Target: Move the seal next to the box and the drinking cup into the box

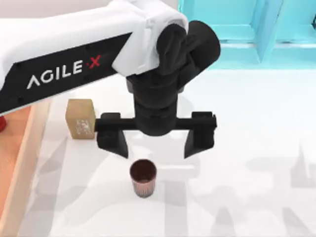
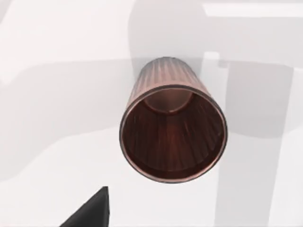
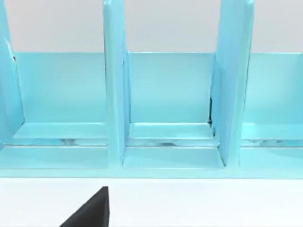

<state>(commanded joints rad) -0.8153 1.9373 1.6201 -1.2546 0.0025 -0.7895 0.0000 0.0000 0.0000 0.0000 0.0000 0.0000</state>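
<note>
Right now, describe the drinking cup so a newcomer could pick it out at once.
Start from the box, the big light-orange tray at the table's left edge, and move right past the seal, a tan block beside its wall. Nearer the camera, just below the open left gripper, stands the drinking cup, upright on the white table. Unlike the squared tan seal, it is round, dark reddish-brown and vertically ribbed.

The cup [image 1: 143, 178], dark reddish-brown and ribbed, is seen upright and empty on the worktop. The seal [image 1: 80, 118], a tan block with whitish marks, is placed upright just beside the box [image 1: 25, 148], a light-orange tray at the left edge.
</note>
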